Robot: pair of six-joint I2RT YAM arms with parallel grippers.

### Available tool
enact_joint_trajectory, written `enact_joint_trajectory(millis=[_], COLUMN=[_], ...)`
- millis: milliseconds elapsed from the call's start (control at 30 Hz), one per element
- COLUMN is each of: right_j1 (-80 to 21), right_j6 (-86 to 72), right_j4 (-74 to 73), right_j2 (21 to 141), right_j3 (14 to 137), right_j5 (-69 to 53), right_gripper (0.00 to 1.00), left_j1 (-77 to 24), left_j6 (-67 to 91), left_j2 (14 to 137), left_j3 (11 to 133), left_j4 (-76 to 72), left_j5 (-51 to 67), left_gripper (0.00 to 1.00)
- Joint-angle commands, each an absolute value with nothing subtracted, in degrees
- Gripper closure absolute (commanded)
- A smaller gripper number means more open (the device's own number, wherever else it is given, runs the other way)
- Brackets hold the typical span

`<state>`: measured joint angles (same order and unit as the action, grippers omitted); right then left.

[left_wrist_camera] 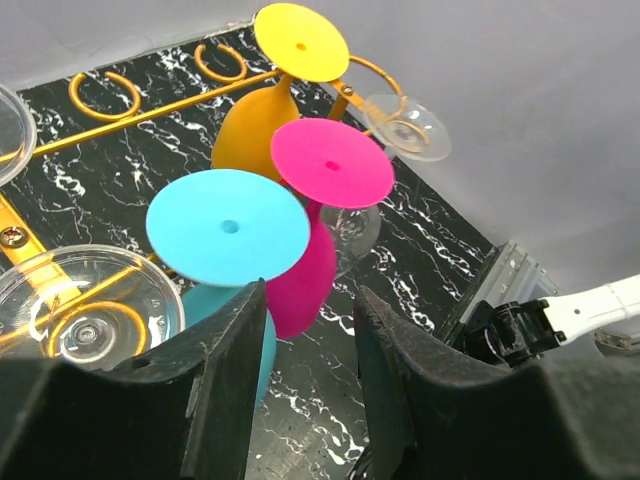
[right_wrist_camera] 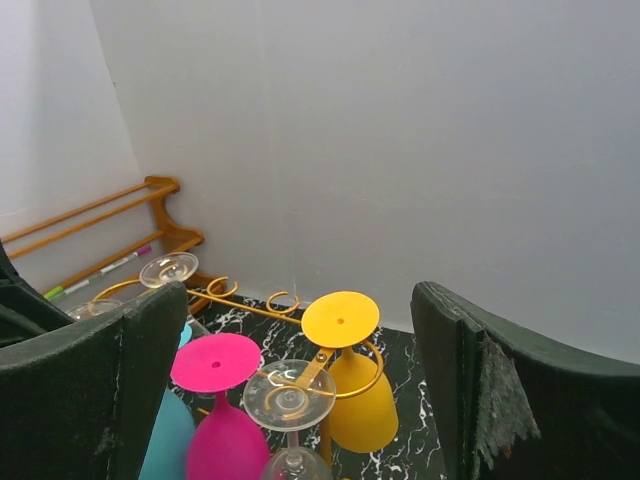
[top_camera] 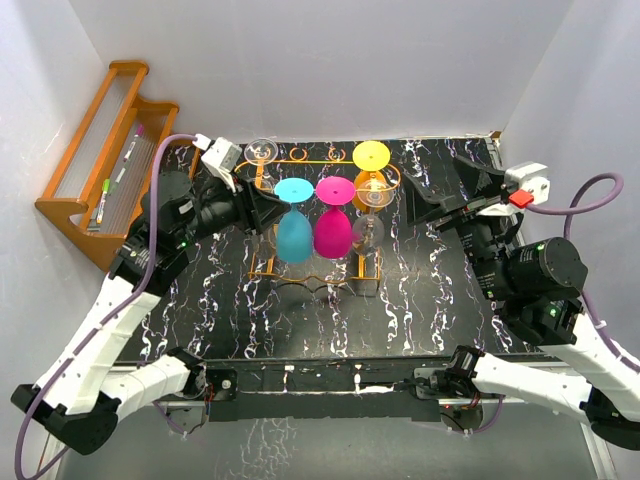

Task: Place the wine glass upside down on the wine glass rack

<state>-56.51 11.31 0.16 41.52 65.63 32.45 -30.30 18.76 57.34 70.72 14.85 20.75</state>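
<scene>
The orange-gold wire wine glass rack [top_camera: 310, 162] [left_wrist_camera: 150, 112] [right_wrist_camera: 245, 305] stands mid-table. Hanging upside down in its rings are a blue wine glass [top_camera: 294, 236] [left_wrist_camera: 228, 226], a pink one [top_camera: 332, 232] [left_wrist_camera: 331, 162] [right_wrist_camera: 215, 362], a yellow one [top_camera: 371, 156] [left_wrist_camera: 300, 42] [right_wrist_camera: 340, 318] and clear ones [top_camera: 262, 150] [left_wrist_camera: 85, 310] [right_wrist_camera: 290, 393]. My left gripper [top_camera: 262, 212] [left_wrist_camera: 310, 295] sits right beside the blue glass, open, with nothing between its fingers. To the right of the rack, my right gripper [top_camera: 440, 205] [right_wrist_camera: 298, 298] is wide open and empty.
A brown wooden stepped rack [top_camera: 100, 165] [right_wrist_camera: 100, 215] with pens leans at the back left corner. White walls close in the black marbled table [top_camera: 420, 290] on three sides. The right arm [left_wrist_camera: 560, 310] shows in the left wrist view.
</scene>
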Motion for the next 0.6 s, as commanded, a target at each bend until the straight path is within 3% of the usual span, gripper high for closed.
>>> enact_joint_trajectory(millis=[0, 267, 467, 567], right_j1=[-56.49, -56.51, -56.16, -52.35], right_j6=[10.09, 5.9, 1.13, -2.41], right_j4=[3.58, 2.22, 1.4, -6.67], right_j2=[42.41, 48.03, 50.62, 56.07], right_j3=[66.42, 66.03, 66.31, 70.6], right_j5=[34.65, 49.32, 50.48, 47.44], right_gripper=[0.02, 0.02, 0.02, 0.02], left_j1=[-29.62, -29.51, -27.13, -23.77], left_j6=[17.04, 14.64, 5.1, -0.71], left_j2=[54.19, 51.68, 51.9, 55.47], left_j3=[74.03, 76.64, 84.07, 91.41], left_j4=[17.7, 19.01, 22.12, 29.24], left_j5=[23.89, 24.68, 17.54, 9.53], left_gripper=[0.59, 0.55, 0.37, 0.32])
